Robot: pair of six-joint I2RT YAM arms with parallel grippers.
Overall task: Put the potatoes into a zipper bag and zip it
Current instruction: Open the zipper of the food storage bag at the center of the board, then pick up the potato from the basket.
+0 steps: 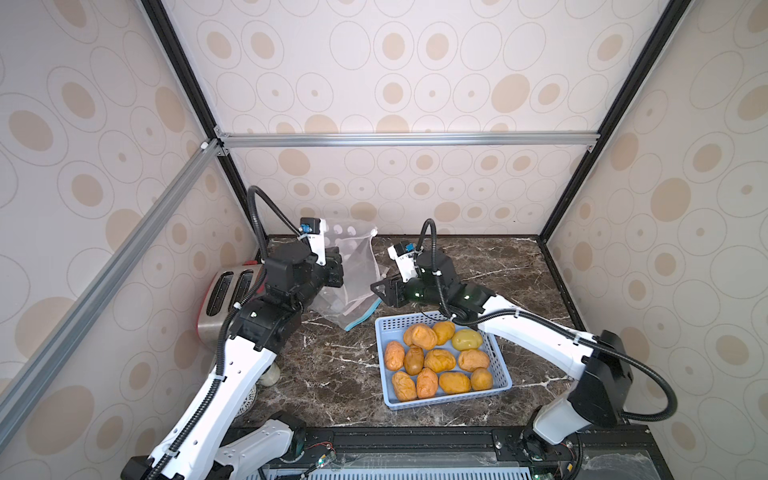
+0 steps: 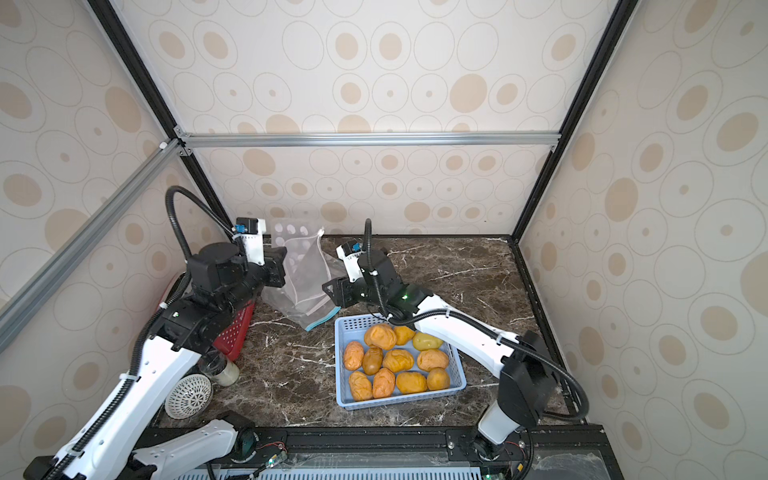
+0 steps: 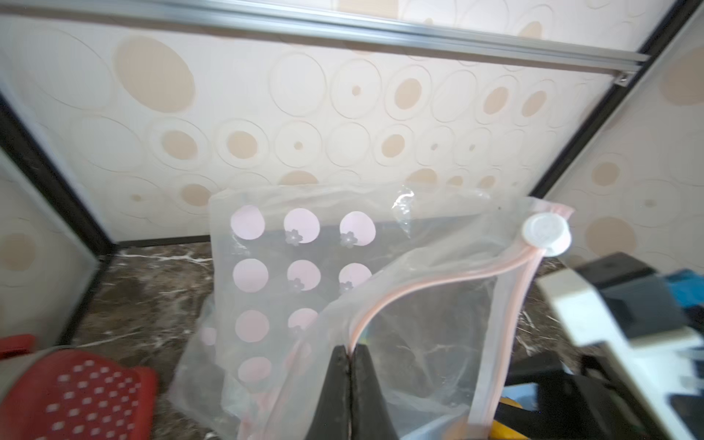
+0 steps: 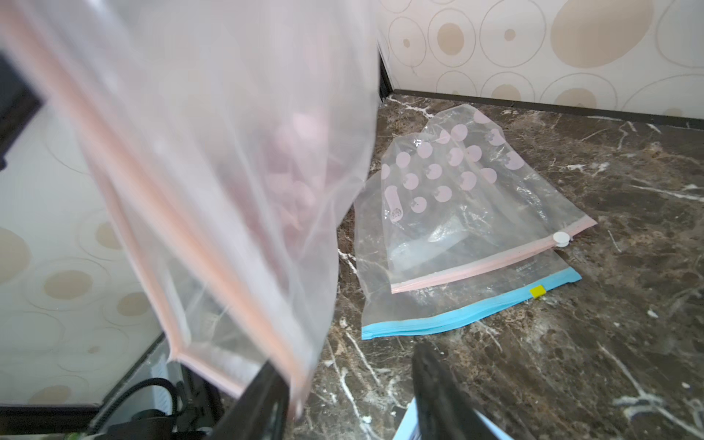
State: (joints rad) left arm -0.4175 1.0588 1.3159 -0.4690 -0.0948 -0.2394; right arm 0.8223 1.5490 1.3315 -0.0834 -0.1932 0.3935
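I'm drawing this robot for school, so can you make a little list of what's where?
potatoes: in the blue basket, none bagged
held bag: lifted, pink zipper, mouth open
left end effector: shut on the held bag's zipper edge
right end effector: open, beside that bag
spare bags: two, lying on the table

Potatoes (image 1: 439, 360): eleven in view
Orange-tan potatoes (image 1: 454, 382): ten
Yellow-green potato (image 1: 466, 339): one
Pink-zip bags (image 4: 468, 213): two
Blue-zip bag (image 4: 438, 304): one
White sliders (image 3: 546, 234): two
Yellow slider (image 4: 537, 291): one
Blue basket (image 1: 395, 323): one
Toaster (image 1: 226, 291): one
Jar (image 2: 221, 372): one
White strainer (image 2: 189, 395): one
Arms (image 1: 237, 374): two
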